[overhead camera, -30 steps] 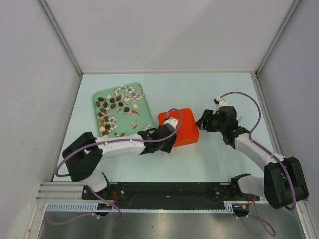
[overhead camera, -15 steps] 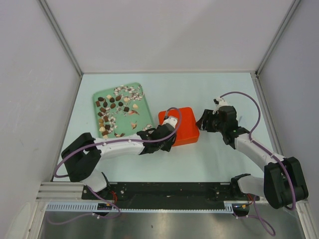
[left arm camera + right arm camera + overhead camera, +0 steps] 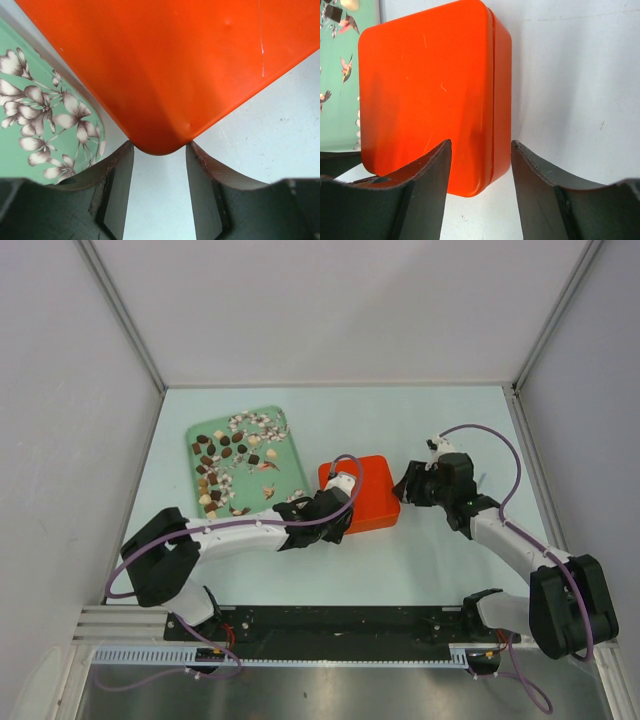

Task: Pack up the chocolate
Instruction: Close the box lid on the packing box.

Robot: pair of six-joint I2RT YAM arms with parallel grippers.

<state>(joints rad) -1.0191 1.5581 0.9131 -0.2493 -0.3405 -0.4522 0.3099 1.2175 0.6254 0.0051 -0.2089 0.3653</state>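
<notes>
L gripper point(image 3: 160, 148) jaws straddled orange box point(image 3: 165, 65) corner mid-frame, grip unclear; R gripper point(image 3: 481, 146) jaws released, apart over box's lower edge

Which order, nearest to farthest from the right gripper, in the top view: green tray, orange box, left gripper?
1. orange box, just left of the right gripper.
2. left gripper, at the box's opposite corner.
3. green tray, farthest left, holding the chocolate.

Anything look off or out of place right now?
The orange box lies closed and slightly askew to the table edges; the left gripper straddles its corner, not a flat side. The chocolate sits loose on the green tray. No spill or damage visible.
</notes>
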